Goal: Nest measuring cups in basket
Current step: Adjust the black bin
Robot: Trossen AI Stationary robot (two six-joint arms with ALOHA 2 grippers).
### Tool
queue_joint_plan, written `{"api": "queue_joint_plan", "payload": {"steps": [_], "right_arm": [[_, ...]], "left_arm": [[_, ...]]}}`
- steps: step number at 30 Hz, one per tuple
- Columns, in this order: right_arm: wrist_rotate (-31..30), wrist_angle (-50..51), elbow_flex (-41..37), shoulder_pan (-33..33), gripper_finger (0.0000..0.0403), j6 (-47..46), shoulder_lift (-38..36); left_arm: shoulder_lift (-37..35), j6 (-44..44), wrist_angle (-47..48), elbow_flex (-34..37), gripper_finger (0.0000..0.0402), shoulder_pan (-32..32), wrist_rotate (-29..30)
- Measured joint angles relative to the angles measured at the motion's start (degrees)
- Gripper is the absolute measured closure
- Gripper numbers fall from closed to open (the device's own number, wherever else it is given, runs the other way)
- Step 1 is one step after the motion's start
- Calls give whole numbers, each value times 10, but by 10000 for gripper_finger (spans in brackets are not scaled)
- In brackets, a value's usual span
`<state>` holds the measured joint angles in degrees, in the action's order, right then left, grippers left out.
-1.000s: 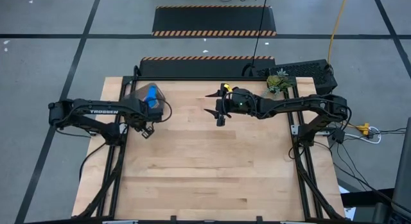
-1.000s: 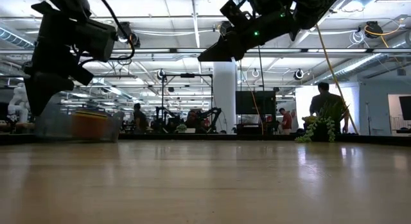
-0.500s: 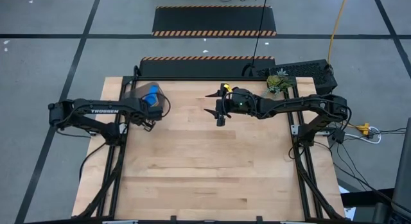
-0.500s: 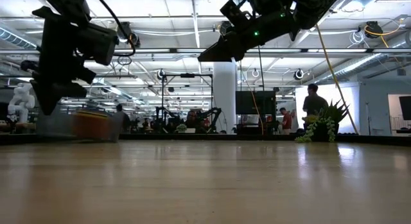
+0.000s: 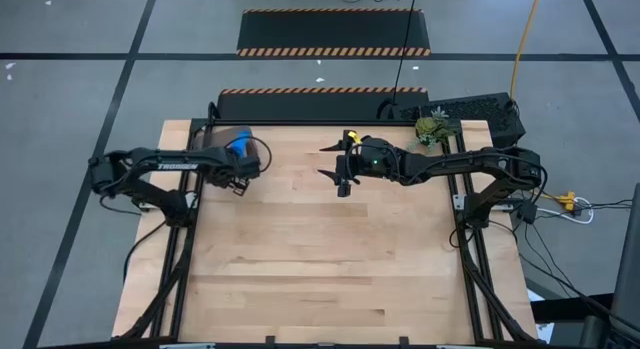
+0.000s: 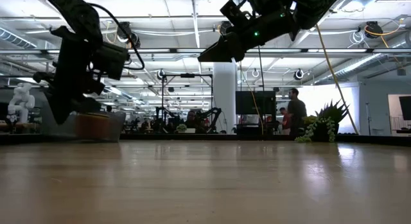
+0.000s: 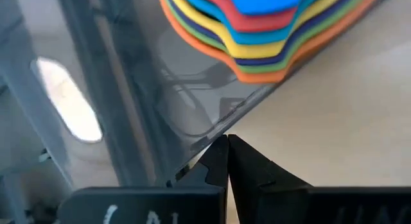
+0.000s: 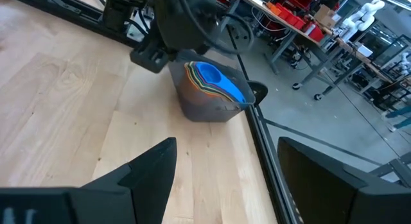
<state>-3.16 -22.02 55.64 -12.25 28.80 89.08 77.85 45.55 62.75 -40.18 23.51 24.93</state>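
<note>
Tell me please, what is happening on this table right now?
The coloured plastic measuring cups sit nested as one stack, light blue on top, inside the small dark grey rectangular basket at the far left corner of the wooden table. The left gripper is shut and empty, right at the basket's wall. The right gripper hangs open above the table's far middle, holding nothing. A green plant sprig lies at the far right corner.

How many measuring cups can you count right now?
7 colour layers show, all nested in one stack of measuring cups inside the basket at the table's far left corner: light blue, red, teal, yellow, dark blue, green, orange. More may be hidden.
</note>
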Motion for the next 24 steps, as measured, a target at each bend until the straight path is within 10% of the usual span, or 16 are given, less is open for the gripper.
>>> {"api": "queue_joint_plan", "payload": {"steps": [24], "right_arm": [[0, -1, 0, 0, 138, 4, 0]], "left_arm": [[55, -135, -160, -3, 381, 107, 34]]}}
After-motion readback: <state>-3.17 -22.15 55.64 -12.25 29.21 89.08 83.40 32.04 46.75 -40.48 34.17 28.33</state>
